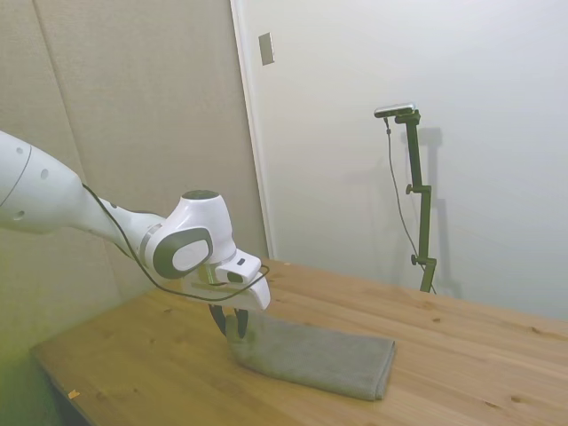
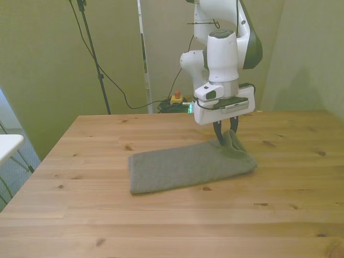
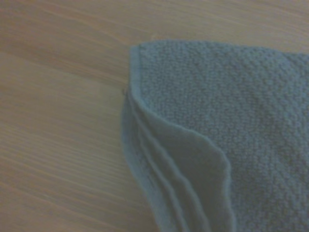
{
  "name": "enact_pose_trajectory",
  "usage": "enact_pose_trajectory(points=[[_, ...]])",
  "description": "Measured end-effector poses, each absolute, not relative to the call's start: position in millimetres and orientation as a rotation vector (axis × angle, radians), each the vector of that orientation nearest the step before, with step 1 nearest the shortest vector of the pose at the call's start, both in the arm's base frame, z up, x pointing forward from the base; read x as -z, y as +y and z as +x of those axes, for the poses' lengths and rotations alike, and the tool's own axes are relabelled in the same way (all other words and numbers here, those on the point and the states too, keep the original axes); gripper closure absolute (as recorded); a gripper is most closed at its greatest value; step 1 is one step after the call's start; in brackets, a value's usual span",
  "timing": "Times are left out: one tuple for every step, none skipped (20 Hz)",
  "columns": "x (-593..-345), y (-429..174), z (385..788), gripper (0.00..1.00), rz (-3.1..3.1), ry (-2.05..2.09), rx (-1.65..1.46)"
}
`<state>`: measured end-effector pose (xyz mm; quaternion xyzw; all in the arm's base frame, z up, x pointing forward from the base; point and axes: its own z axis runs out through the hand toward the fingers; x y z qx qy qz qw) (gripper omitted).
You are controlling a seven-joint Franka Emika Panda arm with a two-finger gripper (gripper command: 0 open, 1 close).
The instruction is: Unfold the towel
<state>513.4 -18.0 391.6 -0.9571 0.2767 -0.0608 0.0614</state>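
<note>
The grey-green towel [image 1: 315,357] lies folded in a long strip across the middle of the wooden table [image 1: 133,373]. In the front view the towel [image 2: 183,167] runs from the centre toward the front view's right, and its end there rises into a small peak. My gripper [image 2: 226,137] stands straight down over that raised end, its dark fingers closed on the cloth. In the side view the gripper [image 1: 231,327] pinches the strip's left end just above the tabletop. The wrist view shows the towel [image 3: 231,106] from close by, with several stacked layers peeling up at one corner.
Bare wood [image 2: 161,226] surrounds the towel on all sides. Behind the table's far edge in the front view, a small yellow box with a red button [image 2: 176,98] sits among cables. A white surface [image 2: 8,144] shows at the front view's left edge.
</note>
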Motion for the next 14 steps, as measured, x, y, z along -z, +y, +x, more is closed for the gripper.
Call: enact_pose_trajectory(points=[[-401,-19,515,0.0,-2.892,0.89,0.181],[-410,-19,516,0.0,-2.889,0.944,0.185],[-419,-19,517,0.0,-2.886,0.984,0.193],[-428,-18,518,0.0,-2.884,1.029,0.201],[-437,-16,517,0.0,-2.886,1.076,0.202],[-444,-15,516,0.0,-2.881,1.12,0.199],[-450,-14,515,0.0,-2.873,1.175,0.199],[-455,-14,515,0.0,-2.861,1.235,0.197],[-460,-15,513,0.0,-2.846,1.287,0.188],[-465,-16,512,0.0,-2.827,1.334,0.182],[-470,-16,510,0.0,-2.812,1.371,0.178],[-474,-16,508,0.0,-2.802,1.401,0.176],[-477,-15,505,0.0,-2.796,1.432,0.172],[-479,-14,503,0.0,-2.79,1.462,0.165]])
